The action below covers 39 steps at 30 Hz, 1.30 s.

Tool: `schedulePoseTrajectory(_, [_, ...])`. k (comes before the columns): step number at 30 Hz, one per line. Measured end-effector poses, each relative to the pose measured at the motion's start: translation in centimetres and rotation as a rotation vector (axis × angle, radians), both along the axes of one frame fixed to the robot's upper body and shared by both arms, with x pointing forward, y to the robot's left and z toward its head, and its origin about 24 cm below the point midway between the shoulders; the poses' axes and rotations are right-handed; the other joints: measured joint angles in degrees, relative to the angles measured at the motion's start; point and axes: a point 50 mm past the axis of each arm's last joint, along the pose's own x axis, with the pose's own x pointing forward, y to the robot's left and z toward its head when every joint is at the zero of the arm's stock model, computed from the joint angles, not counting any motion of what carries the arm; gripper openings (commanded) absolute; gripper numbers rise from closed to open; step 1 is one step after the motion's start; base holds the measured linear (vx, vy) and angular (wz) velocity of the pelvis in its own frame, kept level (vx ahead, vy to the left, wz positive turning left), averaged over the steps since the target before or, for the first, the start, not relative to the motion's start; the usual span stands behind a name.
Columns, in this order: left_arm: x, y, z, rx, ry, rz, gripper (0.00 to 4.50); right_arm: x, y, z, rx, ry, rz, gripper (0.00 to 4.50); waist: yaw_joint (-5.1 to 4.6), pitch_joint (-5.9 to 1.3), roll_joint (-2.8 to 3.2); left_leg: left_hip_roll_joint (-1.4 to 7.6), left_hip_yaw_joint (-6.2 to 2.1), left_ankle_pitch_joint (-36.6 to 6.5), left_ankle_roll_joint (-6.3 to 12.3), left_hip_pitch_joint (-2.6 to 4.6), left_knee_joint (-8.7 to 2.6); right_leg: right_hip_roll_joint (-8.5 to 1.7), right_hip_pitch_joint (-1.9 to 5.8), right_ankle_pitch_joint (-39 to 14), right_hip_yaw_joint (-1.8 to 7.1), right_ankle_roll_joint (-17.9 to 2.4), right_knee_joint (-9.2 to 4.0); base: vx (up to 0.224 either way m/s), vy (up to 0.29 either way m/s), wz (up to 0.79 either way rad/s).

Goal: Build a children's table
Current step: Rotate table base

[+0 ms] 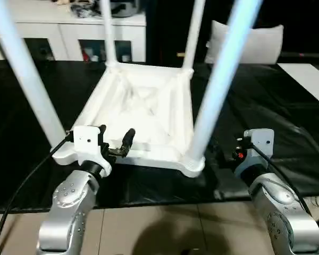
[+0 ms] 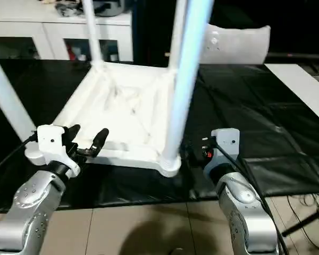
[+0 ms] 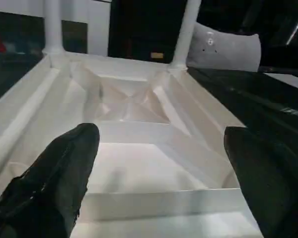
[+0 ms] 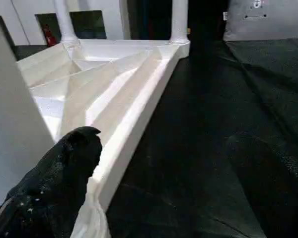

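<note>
Lying upside down, the table top [image 1: 143, 114] sits between released left jaws and right jaws, ungrasped.

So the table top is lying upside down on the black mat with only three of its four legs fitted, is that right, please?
Not quite: all four legs stand in the corner sockets of the table top, as the left eye view shows. It does lie upside down on the black mat.

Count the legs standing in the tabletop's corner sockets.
4. One near-left leg, one near-right leg, one far-left leg and one far-right leg, all rising from the upside-down tabletop.
</note>
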Motion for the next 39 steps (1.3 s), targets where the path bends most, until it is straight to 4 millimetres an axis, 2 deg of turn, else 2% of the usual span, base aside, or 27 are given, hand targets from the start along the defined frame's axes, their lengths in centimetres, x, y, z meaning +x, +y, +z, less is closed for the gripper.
schedulePoseTrajectory(6, [0.0, -0.3, 0.0, 0.012, -0.005, -0.01, 4.41, 0.0, -0.3, 0.0, -0.023, 0.0, 0.006, 4.5, -0.42, 0.08, -0.12, 0.74, 0.08, 0.1, -0.17, -0.17, -0.1, -0.03, -0.08, 0.01, -1.08, 0.03, 0.09, 0.0, 0.0, 0.0])
schedulePoseTrajectory(10, [0.0, -0.1, 0.2, 0.017, -0.024, 0.016, 4.41, 0.0, 0.0, 0.0, -0.033, -0.001, 0.021, 4.5, -0.47, 0.08, -0.12, 0.91, 0.09, 0.09, -0.18, -0.15, -0.11, -0.01, -0.1, 0.01, -1.26, 0.03, 0.21, 0.0, 0.0, 0.0])
schedulePoseTrajectory(14, [0.0, 0.1, 0.3, 0.014, -0.028, 0.026, 4.41, 0.0, 0.0, 0.0, -0.039, -0.003, 0.032, 4.5, -0.74, 0.15, -0.06, 0.97, 0.1, -0.01, -0.34, 0.4, -0.11, -0.01, 0.06, -0.09, -1.43, 0.18, 0.2, 0.0, 0.0, 0.0])
schedulePoseTrajectory(16, [0.0, 0.2, 0.3, 0.014, -0.028, 0.033, 4.41, 0.0, 0.0, 0.0, -0.039, -0.003, 0.034, 4.5, -1.15, 0.56, 0.28, 1.26, 0.09, -0.17, -0.53, 1.34, -0.15, -0.04, 0.64, -0.62, -2.46, 0.36, -0.04, 0.0, 0.0, 0.0])
schedulePoseTrajectory(17, [0.0, 0.3, 0.3, 0.014, -0.028, 0.037, 4.41, 0.0, 0.1, 0.0, -0.039, -0.003, 0.037, 4.5, -1.66, 0.77, 0.56, 1.5, 0.09, -0.39, -0.82, 2.17, -0.46, -0.06, 1.54, -0.93, -3.27, 0.34, -0.4, 0.0, 0.0, 0.0])
schedulePoseTrajectory(18, [0.0, 0.3, 0.3, 0.015, -0.032, 0.038, 4.41, 0.0, 0.1, 0.1, -0.038, -0.007, 0.039, 4.5, -2.04, 0.94, 0.8, 1.84, 0.12, -0.54, -1.04, 2.54, -0.71, -0.17, 2.61, -1.29, -3.98, 0.32, -0.46, 0.0, 0.0, 0.0])
schedulePoseTrajectory(19, [0.0, 0.4, 0.4, 0.015, -0.035, 0.04, 4.41, 0.0, 0.1, 0.0, -0.038, -0.005, 0.043, 4.5, -2.12, 1.15, 0.78, 1.96, 0.21, -0.6, -1.14, 3.01, -1.15, -0.29, 2.95, -2.36, -4.28, 0.14, 0.46, 0.0, 0.0, 0.0])
schedulePoseTrajectory(20, [0.0, 0.4, 0.4, 0.016, -0.035, 0.04, 4.41, 0.0, 0.1, 0.0, -0.042, -0.005, 0.05, 4.5, -2.14, 1.36, 0.53, 1.99, 0.49, -0.77, -1.43, 3.76, -1.5, -0.51, 2.94, -3.46, -4.18, -0.02, 1.6, 0.0, 0.0, 0.0])
schedulePoseTrajectory(21, [0.0, 0.3, 0.4, 0.015, -0.036, 0.039, 4.41, 0.0, 0.0, 0.0, -0.053, -0.004, 0.058, 4.5, -2.21, 1.43, -0.26, 1.97, 0.86, -0.98, -1.79, 4.6, -1.58, -0.7, 3.0, -3.57, -4.02, -0.09, 1.93, 0.082, -0.084, -0.01])
schedulePoseTrajectory(22, [0.0, 0.3, 0.4, 0.01, -0.034, 0.039, 4.41, -0.1, -0.1, 0.0, -0.066, -0.002, 0.062, 4.5, -2.18, 1.48, -0.42, 2.12, 0.95, -1.4, -2.34, 5.27, -1.54, -0.83, 3.0, -3.59, -4.23, 0.01, 1.96, 0.118, -0.065, 0.03])
schedulePoseTrajectory(23, [0.0, -0.1, 0.3, 0.003, -0.033, 0.028, 4.41, 0.0, -0.3, 0.1, -0.077, -0.003, 0.061, 4.5, -2.18, 1.38, -0.04, 2.27, 0.1, -2.49, -1.87, 4.22, -0.85, -1.31, 3.56, -3.94, -6.14, 0.75, 1.41, 0.118, -0.065, 0.03])
schedulePoseTrajectory(24, [0.0, -0.4, 0.4, 0.001, -0.037, 0.016, 4.41, 0.0, -0.3, 0.1, -0.076, -0.006, 0.06, 4.5, -2.09, 1.17, 0.32, 2.42, -0.51, -3.25, -0.56, 3.33, -0.26, -1.65, 3.53, -4.06, -7.34, 0.98, 1.21, 0.175, -0.01, 0.08])
schedulePoseTrajectory(25, [0.0, -0.6, 0.5, -0.001, -0.039, 0.007, 4.41, -0.1, -0.3, 0.0, -0.073, -0.006, 0.057, 4.5, -2.07, 1.05, 0.53, 2.4, -0.88, -3.7, 0.25, 2.58, 0.13, -1.82, 3.31, -4.06, -7.85, 1.02, 1.28, 0.178, -0.026, 0.23])
schedulePoseTrajectory(26, [0.0, -0.8, 0.5, -0.002, -0.04, -0.005, 4.41, -0.2, -0.4, -0.1, -0.07, -0.002, 0.054, 4.5, -1.83, 0.7, 1.09, 2.43, -1.03, -3.62, 0.15, 2.21, 0.11, -1.57, 3.16, -3.97, -7.63, 1.12, 1.44, 0.178, -0.026, 0.23])
schedulePoseTrajectory(28, [-0.1, -0.7, 0.4, 0.0, -0.035, -0.004, 4.41, -0.2, -0.2, -0.1, -0.064, -0.002, 0.054, 4.5, -1.16, 0.42, 1.04, 2.92, -0.76, -2.13, -1.67, 2.42, -0.77, -0.78, 3.24, -3.3, -6.64, 0.15, 1.36, 0.146, -0.052, 0.28])
schedulePoseTrajectory(29, [-0.1, -0.5, 0.3, 0.004, -0.033, 0.002, 4.41, -0.1, -0.1, -0.1, -0.065, -0.002, 0.058, 4.5, -0.94, 0.15, 0.64, 2.6, -0.79, -2.41, -2.0, 3.15, -1.16, -0.47, 3.18, -2.44, -5.52, -0.97, 1.52, 0.167, -0.046, 0.25])
schedulePoseTrajectory(31, [-0.2, -0.1, 0.3, 0.007, -0.031, 0.02, 4.41, 0.0, 0.2, 0.1, -0.07, -0.013, 0.071, 4.5, -0.82, -0.01, 0.44, 2.05, -1.06, -3.2, -1.8, 3.94, -1.57, -0.15, 3.22, -3.06, -4.67, -2.5, 2.35, 0.228, -0.013, 0.14])
schedulePoseTrajectory(32, [-0.1, 0.1, 0.3, 0.011, -0.033, 0.024, 4.41, 0.0, 0.2, 0.1, -0.076, -0.013, 0.073, 4.5, -0.76, -0.33, 0.35, 1.75, -1.04, -3.75, -0.84, 3.98, -1.62, -0.16, 3.3, -3.82, -4.32, -2.66, 2.65, 0.23, -0.002, 0.09])
schedulePoseTrajectory(33, [-0.1, 0.0, 0.3, 0.01, -0.033, 0.022, 4.41, 0.0, 0.1, 0.1, -0.084, -0.012, 0.071, 4.5, -0.54, -0.48, 0.29, 1.28, -0.93, -4.3, 0.17, 3.65, -1.44, -0.15, 3.47, -4.22, -4.02, -2.16, 2.67, 0.199, 0.032, 0.04])
schedulePoseTrajectory(34, [-0.1, -0.1, 0.3, 0.009, -0.033, 0.018, 4.41, 0.0, -0.1, 0.1, -0.091, -0.01, 0.067, 4.5, -0.3, -0.52, 0.27, 1.07, -1.02, -5.12, 1.74, 3.49, -0.83, -0.09, 3.73, -4.69, -3.65, -1.31, 2.66, 0.193, 0.041, 0.08])
schedulePoseTrajectory(35, [-0.1, -0.4, 0.3, 0.003, -0.032, 0.008, 4.41, 0.0, -0.2, 0.0, -0.096, -0.008, 0.061, 4.5, -0.01, -0.56, 0.25, 1.06, -1.25, -5.96, 3.37, 3.37, 0.29, 0.14, 4.23, -5.33, -2.71, -0.19, 2.7, 0.193, 0.041, 0.08])
schedulePoseTrajectory(36, [-0.2, -0.7, 0.3, 0.002, -0.032, -0.003, 4.41, 0.0, -0.3, 0.0, -0.097, -0.008, 0.06, 4.5, 0.12, -0.71, 0.19, 1.05, -1.46, -6.28, 3.92, 3.27, 0.95, 0.45, 4.4, -5.97, -2.34, -0.19, 3.11, 0.191, 0.021, 0.13])
schedulePoseTrajectory(37, [-0.2, -0.7, 0.3, 0.002, -0.031, -0.006, 4.41, 0.0, -0.2, 0.0, -0.096, -0.008, 0.063, 4.5, 0.15, -0.87, 0.07, 0.99, -1.84, -6.61, 4.1, 3.9, 0.9, 0.93, 4.22, -6.58, -1.96, -1.02, 3.81, 0.247, -0.051, 0.09])
schedulePoseTrajectory(38, [-0.3, -0.5, 0.2, 0.006, -0.027, 0.0, 4.41, 0.1, 0.2, 0.1, -0.092, -0.012, 0.078, 4.5, -0.29, -1.12, -0.35, 0.5, -3.27, -7.46, 2.8, 5.36, -0.47, 0.63, 2.33, -6.92, -1.82, -2.08, 6.88, 0.247, -0.051, 0.09])
schedulePoseTrajectory(39, [-0.4, 0.0, 0.0, 0.016, -0.022, 0.018, 4.41, 0.2, 0.7, 0.3, -0.084, -0.024, 0.095, 4.5, -0.68, -1.27, -0.58, 0.15, -3.99, -7.85, 1.48, 6.23, -0.94, 0.14, 0.66, -7.05, -1.91, -1.62, 9.73, 0.253, -0.112, -0.18])
